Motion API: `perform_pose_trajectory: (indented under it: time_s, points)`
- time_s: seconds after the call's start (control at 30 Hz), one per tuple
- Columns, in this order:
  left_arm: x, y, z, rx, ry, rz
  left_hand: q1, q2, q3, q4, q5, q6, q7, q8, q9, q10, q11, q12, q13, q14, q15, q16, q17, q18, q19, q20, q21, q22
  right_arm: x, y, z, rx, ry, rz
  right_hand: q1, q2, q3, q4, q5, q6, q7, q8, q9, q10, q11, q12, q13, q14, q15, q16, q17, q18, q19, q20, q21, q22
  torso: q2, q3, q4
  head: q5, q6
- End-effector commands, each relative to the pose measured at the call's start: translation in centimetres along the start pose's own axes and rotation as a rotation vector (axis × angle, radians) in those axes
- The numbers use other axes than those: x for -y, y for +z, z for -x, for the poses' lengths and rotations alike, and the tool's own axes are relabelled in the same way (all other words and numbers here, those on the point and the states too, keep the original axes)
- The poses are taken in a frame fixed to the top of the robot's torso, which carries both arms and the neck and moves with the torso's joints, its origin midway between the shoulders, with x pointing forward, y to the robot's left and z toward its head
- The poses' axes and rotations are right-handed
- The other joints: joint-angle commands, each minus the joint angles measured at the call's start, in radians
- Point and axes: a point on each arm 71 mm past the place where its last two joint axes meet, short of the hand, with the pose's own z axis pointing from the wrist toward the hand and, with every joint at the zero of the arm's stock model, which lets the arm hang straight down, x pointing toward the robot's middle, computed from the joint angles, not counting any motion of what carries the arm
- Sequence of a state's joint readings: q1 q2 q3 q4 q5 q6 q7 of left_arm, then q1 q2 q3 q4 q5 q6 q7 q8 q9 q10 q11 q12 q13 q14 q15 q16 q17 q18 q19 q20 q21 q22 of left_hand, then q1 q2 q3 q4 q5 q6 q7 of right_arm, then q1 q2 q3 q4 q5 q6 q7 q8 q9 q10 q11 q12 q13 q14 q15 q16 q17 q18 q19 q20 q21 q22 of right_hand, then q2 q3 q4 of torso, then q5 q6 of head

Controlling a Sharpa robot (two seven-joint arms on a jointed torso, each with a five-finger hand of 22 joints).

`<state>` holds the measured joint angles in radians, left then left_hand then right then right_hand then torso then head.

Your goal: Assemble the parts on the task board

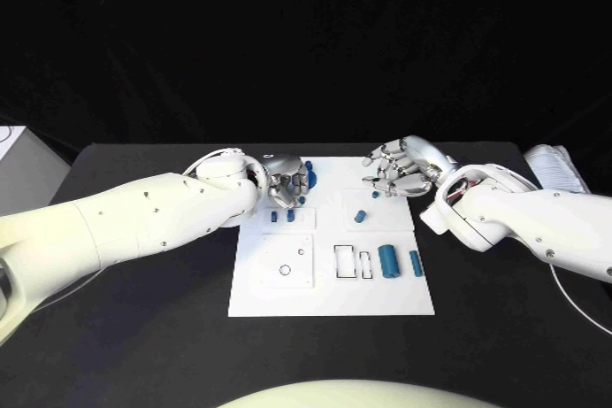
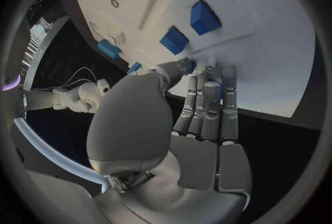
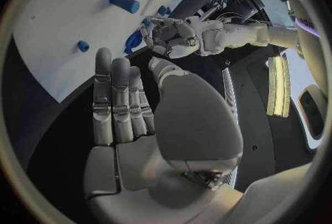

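Note:
The white task board (image 1: pixel 332 288) lies mid-table. On it are two small upright blue parts (image 1: pixel 282 217), a small blue part (image 1: pixel 361 217), a thick blue cylinder (image 1: pixel 387 260) and a slim blue part (image 1: pixel 416 264). My left hand (image 1: pixel 287 180) hangs over the board's far left corner, fingers curled and close together (image 2: pixel 207 108). Its thumb tip touches a blue part (image 2: pixel 188 62); whether it grips that part is unclear. Two blue blocks (image 2: pixel 205 17) stand just beyond the fingertips. My right hand (image 1: pixel 401 169) hovers over the far right corner, fingers extended (image 3: pixel 118 97), holding nothing.
Empty rectangular slots (image 1: pixel 346 260) and a small round hole (image 1: pixel 285 269) mark the board's near half. A white bundle (image 1: pixel 557 167) lies at the table's far right edge. A white box (image 1: pixel 19 160) stands off the far left corner.

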<state>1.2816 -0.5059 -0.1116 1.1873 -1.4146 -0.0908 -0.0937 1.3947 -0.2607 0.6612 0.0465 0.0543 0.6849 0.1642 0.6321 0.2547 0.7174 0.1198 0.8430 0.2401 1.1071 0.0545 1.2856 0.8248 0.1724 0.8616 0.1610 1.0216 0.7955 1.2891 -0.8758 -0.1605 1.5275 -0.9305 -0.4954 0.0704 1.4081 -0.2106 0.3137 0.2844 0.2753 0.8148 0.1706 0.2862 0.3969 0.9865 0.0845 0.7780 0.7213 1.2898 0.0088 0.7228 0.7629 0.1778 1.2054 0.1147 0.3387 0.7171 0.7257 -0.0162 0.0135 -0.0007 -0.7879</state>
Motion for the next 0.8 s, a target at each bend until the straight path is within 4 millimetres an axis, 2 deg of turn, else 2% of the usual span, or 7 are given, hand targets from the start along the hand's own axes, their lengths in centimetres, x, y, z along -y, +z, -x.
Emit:
perform_pose_trajectory:
  time_s: [0.03,0.43,0.57,0.8]
  points:
    - [0.17,0.12,-0.16,-0.021,0.015,-0.002,0.010,0.002,0.010,-0.001,-0.002,0.009,-0.001,-0.008,-0.003,0.012,0.001,-0.006,-0.003,0.012,0.000,0.013,0.007,0.012,0.003,-0.002,0.007,0.004,-0.17,0.01,-0.10,-0.005,0.000,0.015,-0.004,0.002,0.007,0.000,0.004,-0.003,0.000,0.005,-0.001,-0.006,0.001,0.005,-0.001,0.006,0.000,-0.006,0.001,0.004,0.007,-0.002,-0.006,-0.001,0.001,0.0009,0.0001,0.000,-0.001]
    - [0.41,0.33,-0.33,-0.041,0.008,-0.015,0.013,0.019,0.040,-0.026,-0.003,0.058,-0.007,-0.027,-0.020,0.049,-0.011,-0.018,-0.026,0.031,-0.009,0.049,0.017,0.012,-0.006,-0.009,0.040,0.031,-0.19,-0.01,-0.13,-0.007,0.001,0.015,-0.004,0.002,0.007,0.000,0.004,-0.003,0.000,0.005,-0.001,-0.006,0.001,0.005,-0.001,0.006,0.000,-0.006,0.001,0.004,0.007,-0.002,-0.006,-0.001,0.000,0.0014,0.0001,-0.002,-0.005]
    - [0.39,0.41,-0.42,-0.049,0.008,-0.014,0.013,0.030,0.055,-0.035,-0.003,0.085,-0.011,-0.036,-0.022,0.061,-0.014,-0.046,-0.046,0.029,-0.013,0.055,0.007,0.012,-0.011,-0.012,0.053,0.043,-0.19,-0.02,-0.13,-0.008,0.001,0.014,-0.004,0.002,0.007,0.000,0.004,-0.003,0.000,0.005,-0.001,-0.006,0.001,0.005,-0.001,0.006,0.000,-0.006,0.001,0.004,0.007,-0.002,-0.006,-0.001,0.000,0.0010,-0.0005,-0.002,-0.005]
    - [0.51,0.52,-0.49,-0.049,-0.002,-0.025,0.001,0.045,0.066,-0.054,-0.004,0.129,-0.011,-0.073,-0.026,0.116,-0.017,-0.118,-0.089,0.040,-0.015,0.073,-0.003,0.012,-0.022,-0.015,0.078,0.064,-0.20,-0.03,-0.14,-0.008,0.001,0.014,-0.004,0.002,0.007,0.000,0.004,-0.003,0.000,0.005,-0.001,-0.006,0.001,0.005,-0.001,0.006,0.000,-0.006,0.001,0.004,0.007,-0.002,-0.006,-0.001,0.000,0.0009,0.0005,-0.004,-0.007]
